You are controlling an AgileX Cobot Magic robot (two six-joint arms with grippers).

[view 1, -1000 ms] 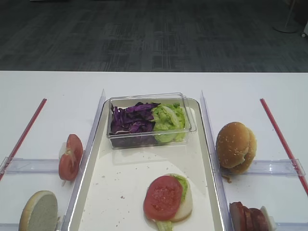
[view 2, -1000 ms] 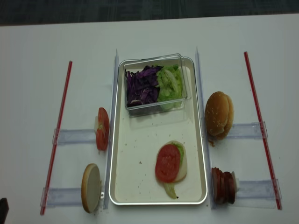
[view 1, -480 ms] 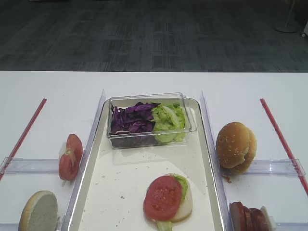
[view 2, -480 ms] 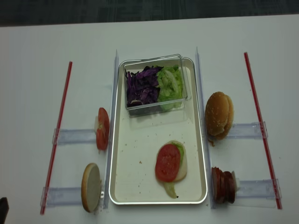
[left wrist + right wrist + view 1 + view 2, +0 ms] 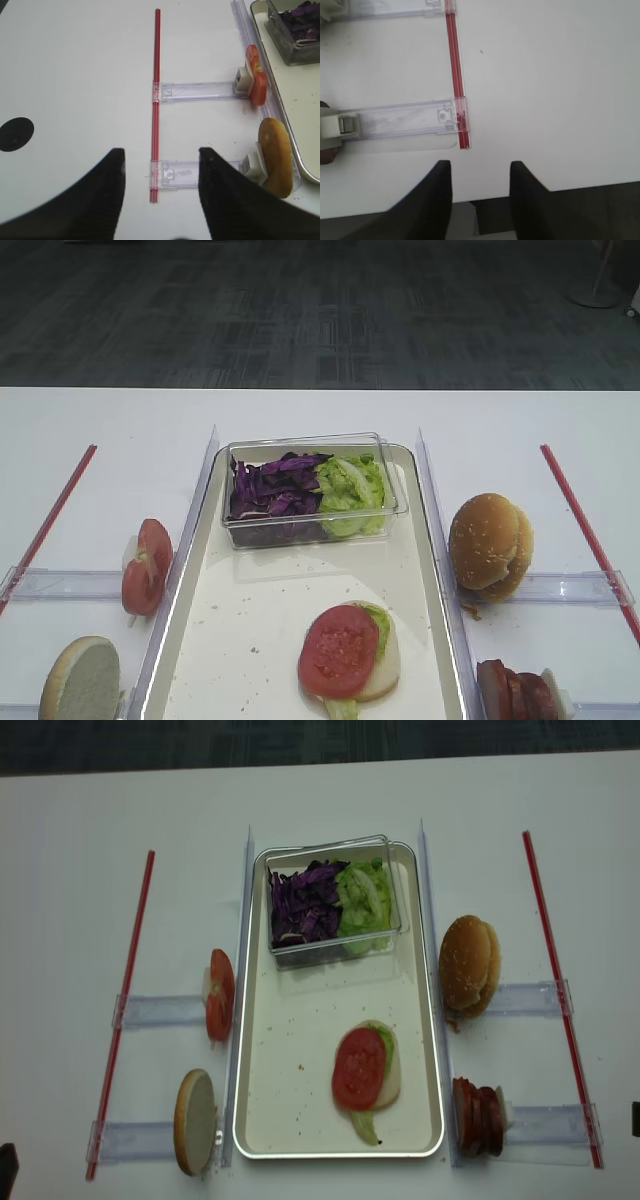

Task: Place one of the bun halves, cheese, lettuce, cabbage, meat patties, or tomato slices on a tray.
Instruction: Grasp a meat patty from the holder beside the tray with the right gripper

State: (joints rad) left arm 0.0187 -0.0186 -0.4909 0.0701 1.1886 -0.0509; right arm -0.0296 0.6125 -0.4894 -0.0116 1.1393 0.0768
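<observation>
No chg – tray [image 5: 258,1110] same (static)

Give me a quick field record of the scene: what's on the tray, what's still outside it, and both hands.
tray: holds clear box and a stack
stack: tomato slice on lettuce leaf on pale bun half
box: purple cabbage left, lettuce right
left of tray: tomato slice, bun half
right of tray: bun, meat patties
left hand: open, empty
right hand: open, empty
</observation>
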